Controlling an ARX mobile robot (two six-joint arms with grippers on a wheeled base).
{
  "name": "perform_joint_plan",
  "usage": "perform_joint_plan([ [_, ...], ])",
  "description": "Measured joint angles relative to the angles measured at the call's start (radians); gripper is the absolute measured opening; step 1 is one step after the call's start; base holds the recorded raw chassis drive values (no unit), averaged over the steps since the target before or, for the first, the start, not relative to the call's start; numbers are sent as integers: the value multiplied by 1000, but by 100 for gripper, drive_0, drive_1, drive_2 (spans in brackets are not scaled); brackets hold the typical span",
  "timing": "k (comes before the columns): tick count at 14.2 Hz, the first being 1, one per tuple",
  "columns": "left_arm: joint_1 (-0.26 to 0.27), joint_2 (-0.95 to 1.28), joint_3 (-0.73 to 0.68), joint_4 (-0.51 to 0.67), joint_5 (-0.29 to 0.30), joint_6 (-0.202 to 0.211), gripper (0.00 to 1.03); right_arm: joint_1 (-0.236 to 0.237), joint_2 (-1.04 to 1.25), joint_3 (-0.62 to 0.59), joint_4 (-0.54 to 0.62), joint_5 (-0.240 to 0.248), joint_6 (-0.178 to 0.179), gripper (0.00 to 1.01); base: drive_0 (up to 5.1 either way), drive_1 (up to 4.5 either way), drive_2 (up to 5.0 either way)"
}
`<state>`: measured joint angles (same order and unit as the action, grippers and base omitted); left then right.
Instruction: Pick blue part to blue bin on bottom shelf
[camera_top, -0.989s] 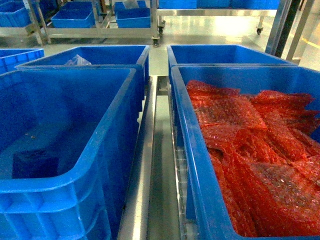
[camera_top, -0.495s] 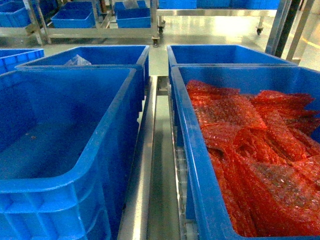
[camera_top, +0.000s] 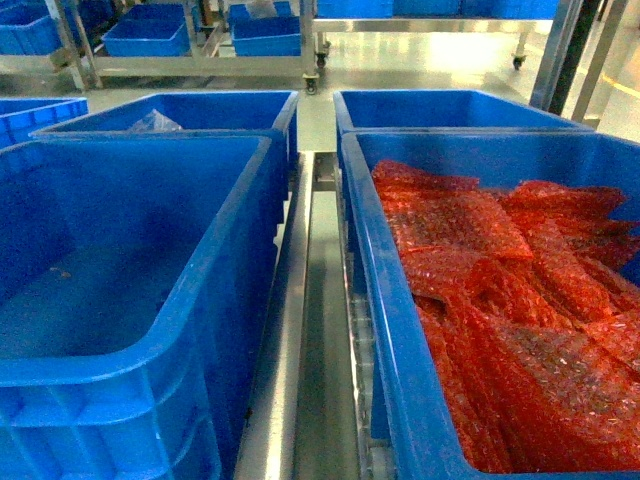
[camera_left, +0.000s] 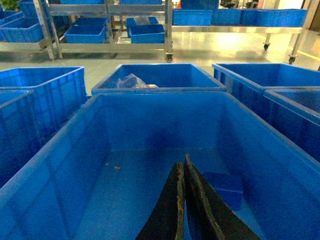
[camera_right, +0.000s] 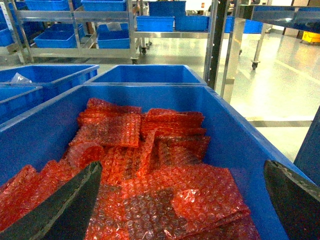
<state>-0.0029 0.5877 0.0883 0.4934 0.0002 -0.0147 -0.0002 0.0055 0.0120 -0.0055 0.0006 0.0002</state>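
Pressed together, the left pincer (camera_left: 182, 172) pointed down into the big blue bin (camera_left: 75, 150) on the left, its two dark fingers meeting with nothing between them. Just right of the fingertips, on the bin floor near the right wall, lay the blue part (camera_left: 225, 187) — a small blue block, apart from the pincer. A few specks of debris (camera_left: 116, 167) sat on the floor toward the left.

Over the neighbouring bin, the right pincer (camera_right: 182, 200) was spread wide, one finger (camera_right: 70, 205) at the left edge of its wrist view and the other at the far right; it held nothing. Beneath it the right-hand bin (camera_right: 240, 145) was heaped with red bubble-wrap bags (camera_right: 165, 165).

From the head camera neither pincer showed. A steel divider rail (camera_top: 320, 330) ran between the two bins — further blue bins stood behind them, one holding a clear plastic bag (camera_top: 155, 122).
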Motion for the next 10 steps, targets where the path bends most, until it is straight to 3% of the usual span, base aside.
perform_joint_plan([
  [10,0,-293,-75,-199,0,0,2,0,0,0,0,0,0,98,0,0,0],
])
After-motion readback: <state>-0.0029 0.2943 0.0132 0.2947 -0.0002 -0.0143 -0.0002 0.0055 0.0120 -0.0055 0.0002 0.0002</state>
